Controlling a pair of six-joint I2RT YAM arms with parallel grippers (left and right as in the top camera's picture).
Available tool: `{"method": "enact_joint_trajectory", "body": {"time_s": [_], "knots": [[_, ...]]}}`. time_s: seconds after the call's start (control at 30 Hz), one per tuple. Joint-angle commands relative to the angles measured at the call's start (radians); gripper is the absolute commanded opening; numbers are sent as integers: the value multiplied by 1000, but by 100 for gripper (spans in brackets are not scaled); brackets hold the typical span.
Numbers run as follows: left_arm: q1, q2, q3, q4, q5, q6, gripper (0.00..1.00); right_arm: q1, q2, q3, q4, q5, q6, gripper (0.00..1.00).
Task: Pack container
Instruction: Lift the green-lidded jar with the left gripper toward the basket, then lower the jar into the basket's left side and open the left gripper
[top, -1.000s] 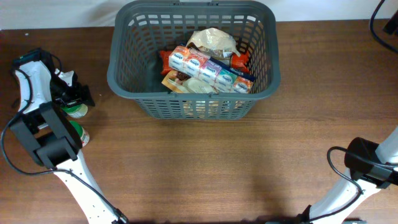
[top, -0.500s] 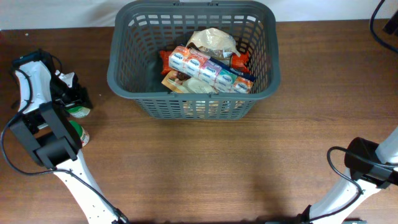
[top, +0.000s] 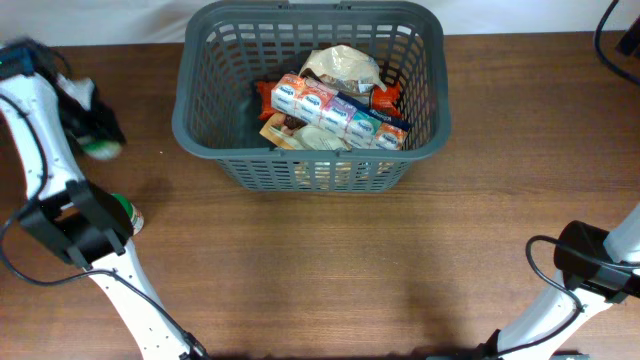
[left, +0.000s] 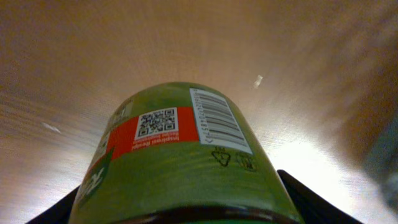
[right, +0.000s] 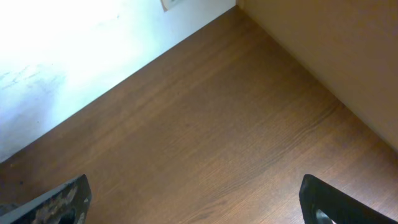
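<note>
Here's the left gripper (top: 97, 135), out to the left of the large dark grey lattice-sided plastic basket (top: 300, 175), w/ a small green jar with a red label (left: 180, 155) btwn its dark fingers (left: 311, 202). There's one finger each side of the jar body, pinching it across the width. In the wrist view the jar is sharp and the brown wooden table (top: 400, 260) behind it is smeared. So I'd say the jar is up off the wood and carried, prob bound for the basket. A side grip makes sense: it leaves the jar's bottom free to set down among the goods.

The basket sits upright at the table's back-centre and is part full:
- a row of small white cartons (top: 335, 110) runs across the middle
- a crumpled tan bag (top: 345, 65) lies behind them
- orange packets (top: 268, 95) sit toward the basket's left

The free spot looks to be the dark gap just inside the basket's left wall, which is also nearest the jar.

A second green-lidded jar (top: 128, 215) stands left-front of the basket, half hidden by the left arm. Next in line, I reckon.

The right gripper (right: 196, 205) waits well to the basket's right, toward the table's back, fingers spread wide w/ only bare wood btwn them. It's parked clear, I'd judge.
</note>
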Motion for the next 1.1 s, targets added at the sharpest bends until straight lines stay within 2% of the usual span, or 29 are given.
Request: {"method": "enact_joint_trajectory", "body": {"time_s": [0.0,0.13,0.23,0.37,0.47,0.53,0.7,0.8,0.83,1.07], "knots": [[-30,-71,204,-2,92,-13,2,-3,-8,-5,0,-1,12,99],[-79,-146,397,46,207,21,2,-3,-8,-5,0,-2,12,99],[-142,-246,389,122,293,93,2,-3,-8,-5,0,-1,12,99],[-315,-326,389,123,317,306,2,-3,-8,-5,0,-1,12,99],[-428,-323,379,69,270,406,2,-3,-8,-5,0,-2,12,99],[-515,-314,317,39,222,448,2,-3,-8,-5,0,-1,12,99],[-608,-307,108,49,134,491,2,-3,-8,-5,0,-2,12,99],[-624,-307,-51,61,92,491,2,-3,-8,-5,0,-1,12,99],[-623,-307,-154,79,91,491,2,-3,-8,-5,0,-1,12,99],[-623,-307,-465,143,91,459,2,-3,-8,-5,0,-1,12,98]]}}
